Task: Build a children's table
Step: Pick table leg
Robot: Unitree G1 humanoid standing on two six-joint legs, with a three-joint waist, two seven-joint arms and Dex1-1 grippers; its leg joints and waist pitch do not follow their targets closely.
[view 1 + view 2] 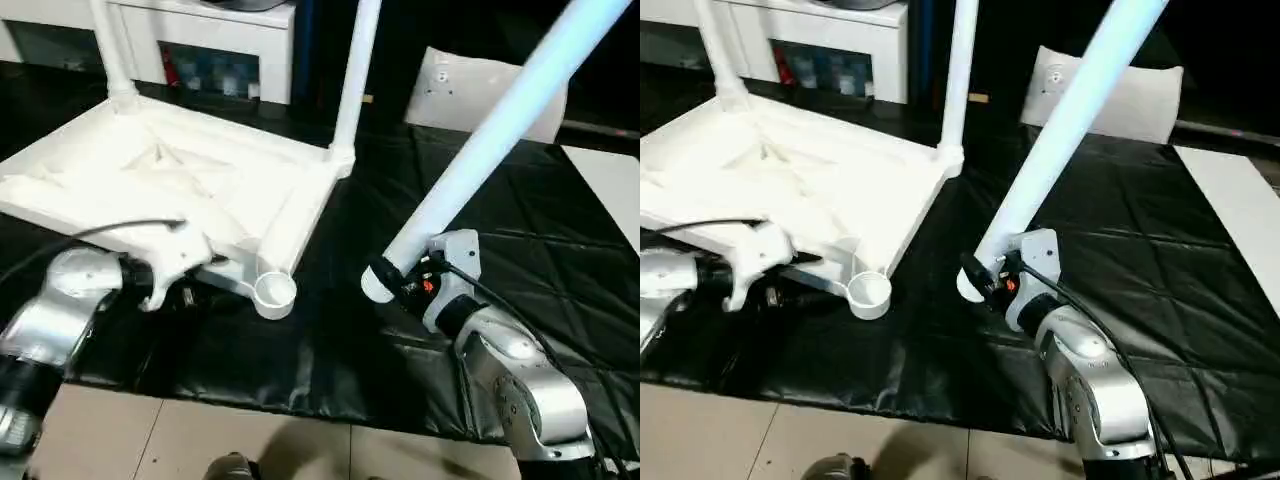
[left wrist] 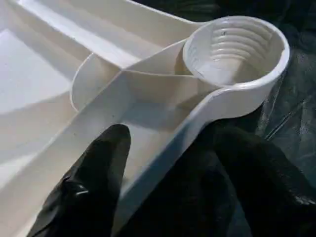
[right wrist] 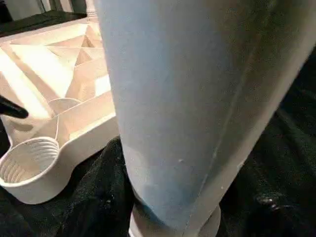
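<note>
Table top: the children's table top (image 1: 170, 180) lies upside down on a black sheet (image 1: 520, 250), two legs (image 1: 352, 80) already standing in its far corners.
Empty socket: near corner socket (image 1: 274, 292), threaded inside, faces up.
Left tool: left tool (image 2: 163, 173) straddles the top's edge rib just beside that socket, fingers part-spread; grip cannot be told.
Right tool: right tool (image 1: 400, 278) holds a third leg (image 1: 490, 140) near its thick end, tilted, well off the socket.
Risk: if the top isn't pinned, a slanted leg could cross the threads or push it away.
</note>
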